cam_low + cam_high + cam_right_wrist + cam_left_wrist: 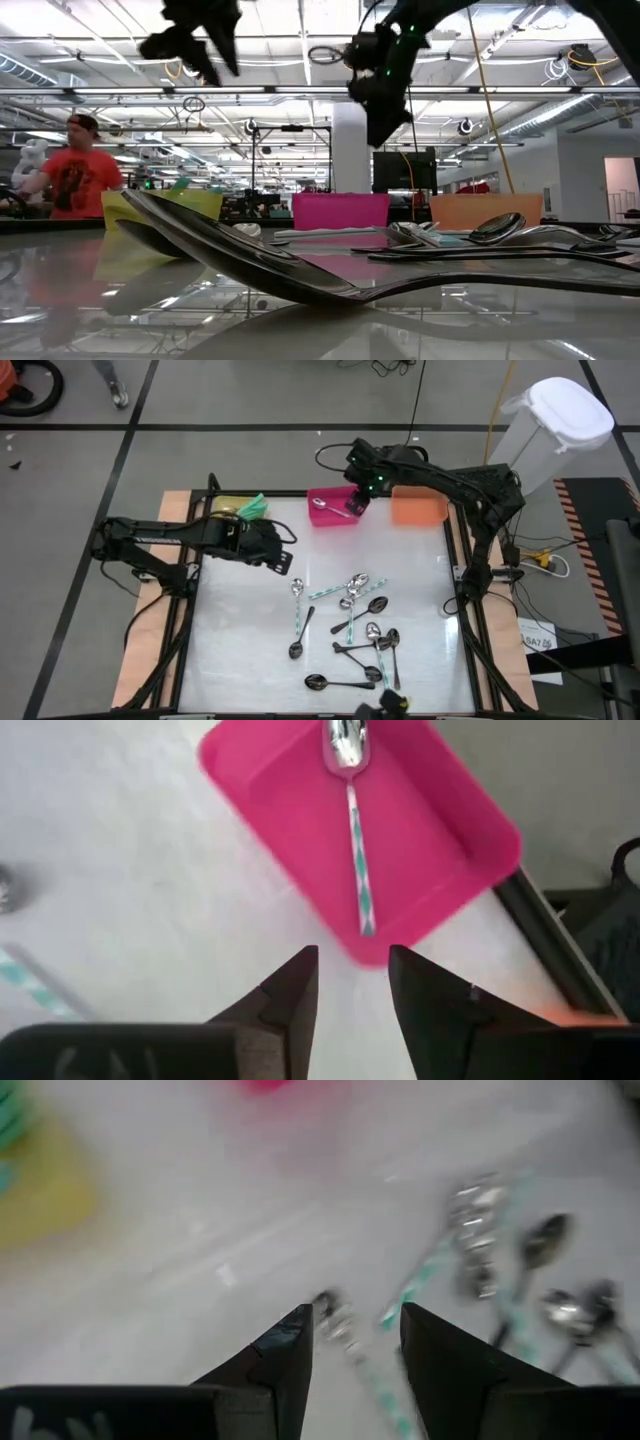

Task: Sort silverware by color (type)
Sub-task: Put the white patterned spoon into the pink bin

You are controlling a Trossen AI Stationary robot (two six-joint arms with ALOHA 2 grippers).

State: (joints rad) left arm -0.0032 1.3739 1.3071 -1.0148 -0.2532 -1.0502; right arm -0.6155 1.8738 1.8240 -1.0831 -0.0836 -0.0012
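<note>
We are holding both grippers, left gripper (355, 1342) and right gripper (352, 982), slightly parted and empty; ahead of our left fingers (283, 1348) the spoons (352, 622) are looking thin, stiff, slippery, best pinched mid-handle.

The white desk (240, 630) carries a yellow bin (228, 506), a pink bin (333, 520) and an orange bin (418, 508) along its far edge. Loose spoons (352, 630) lie scattered across its near middle.

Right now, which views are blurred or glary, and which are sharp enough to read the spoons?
Left wrist view: motion-blurred, the spoons smeared. Low view: one near spoon looms out of focus and the tabletop mirrors the ceiling lights. Right wrist view: sharp, a striped spoon lies in the pink bin. High view: clear.
</note>
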